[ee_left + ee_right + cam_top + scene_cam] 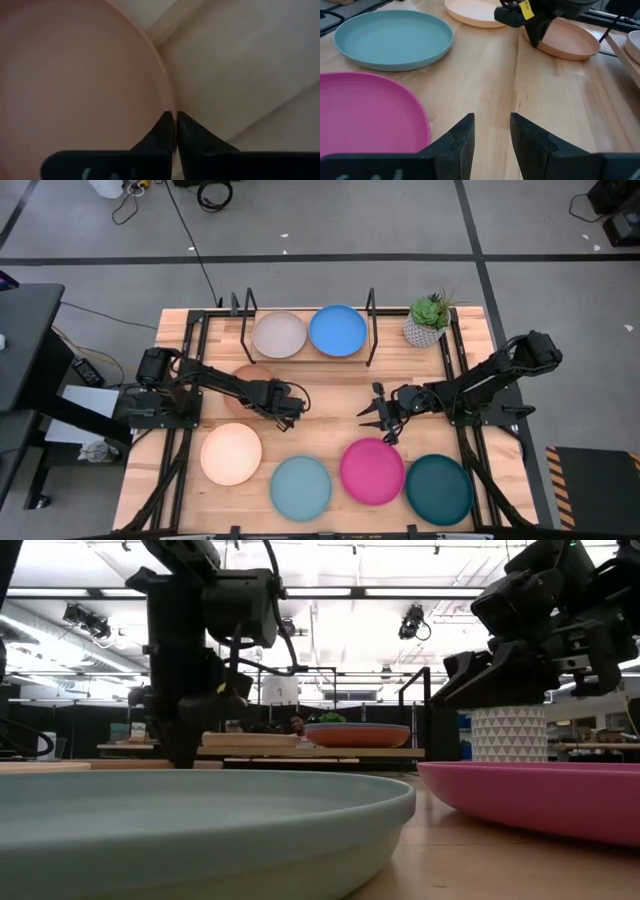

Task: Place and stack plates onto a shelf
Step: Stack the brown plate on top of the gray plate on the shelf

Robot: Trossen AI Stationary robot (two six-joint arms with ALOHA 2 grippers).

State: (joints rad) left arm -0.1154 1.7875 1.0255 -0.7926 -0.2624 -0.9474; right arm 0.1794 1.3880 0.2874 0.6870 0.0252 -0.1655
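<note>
Room: I am looking down on a grey floor crossed by dark lines, with cables trailing behind the table; the low view is showing ceiling lights and a person's head far beyond the shelf.
Surface: a light-wood table is carrying everything.
Shelf: the shelf is standing at the table's far edge, holding a grey plate and a blue plate side by side; the low view is showing an orange layer under the blue one, so I am reading a stack there.
Plant: a small potted plant is sitting just beside the shelf.
Hidden: the left arm is covering most of the tan plate, so I am seeing only part of its rim from above.
Left gripper: the left gripper is sitting at that plate's edge; in its wrist view the fingers are pinching the rim between them.
Right gripper: the right gripper is hovering over bare wood, jaws apart, gripping nothing.
Front row: the peach plate, light blue plate, magenta plate and dark teal plate are lying near the front edge.
</note>
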